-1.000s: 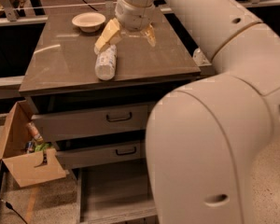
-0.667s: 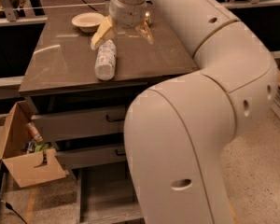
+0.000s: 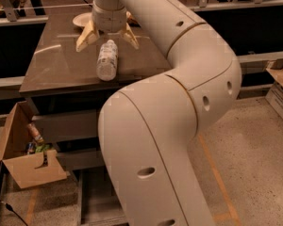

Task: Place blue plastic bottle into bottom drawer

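The blue plastic bottle [image 3: 106, 60] lies on its side on the brown cabinet top [image 3: 56, 67], its cap end pointing away from me. My gripper [image 3: 107, 39] hangs over the bottle's far end, open, with one tan finger [image 3: 86, 36] on each side of it and not closed on it. The bottom drawer [image 3: 92, 204] is pulled out at the foot of the cabinet; only a strip of its grey floor shows beside my arm. My large white arm fills the middle of the view and hides most of the cabinet front.
A white bowl [image 3: 82, 19] stands at the back of the cabinet top behind the gripper. An open cardboard box [image 3: 26, 157] with clutter stands on the floor at the left. A railing runs along the back. Speckled floor lies to the right.
My gripper has moved left and down over the bottle, so its fingers now straddle the bottle's far end. My arm has swung to cover more of the cabinet. The bottle has not moved.
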`<state>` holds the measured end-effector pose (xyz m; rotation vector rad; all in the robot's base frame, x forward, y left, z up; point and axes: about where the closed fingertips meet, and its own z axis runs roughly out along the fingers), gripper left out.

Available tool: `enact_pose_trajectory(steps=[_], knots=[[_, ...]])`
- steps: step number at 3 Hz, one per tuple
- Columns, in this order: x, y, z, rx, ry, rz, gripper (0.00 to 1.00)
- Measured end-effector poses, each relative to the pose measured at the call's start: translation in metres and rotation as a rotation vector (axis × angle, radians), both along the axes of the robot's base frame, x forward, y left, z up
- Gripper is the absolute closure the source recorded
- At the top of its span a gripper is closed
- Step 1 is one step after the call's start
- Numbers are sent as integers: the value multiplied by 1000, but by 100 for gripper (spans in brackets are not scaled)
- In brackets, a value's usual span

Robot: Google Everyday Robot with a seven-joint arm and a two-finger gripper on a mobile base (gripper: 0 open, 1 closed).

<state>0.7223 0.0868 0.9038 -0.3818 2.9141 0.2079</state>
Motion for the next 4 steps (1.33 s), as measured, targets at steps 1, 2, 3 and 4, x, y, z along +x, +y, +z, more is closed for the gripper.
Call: enact_pose_trajectory(steps=[1, 2, 3, 4], knots=[[8, 23, -12, -14, 3, -14, 0], [15, 25, -26, -26, 16, -54, 0], [20, 19, -36, -14, 19, -65, 0], [21, 12, -49, -14, 32, -62, 18]])
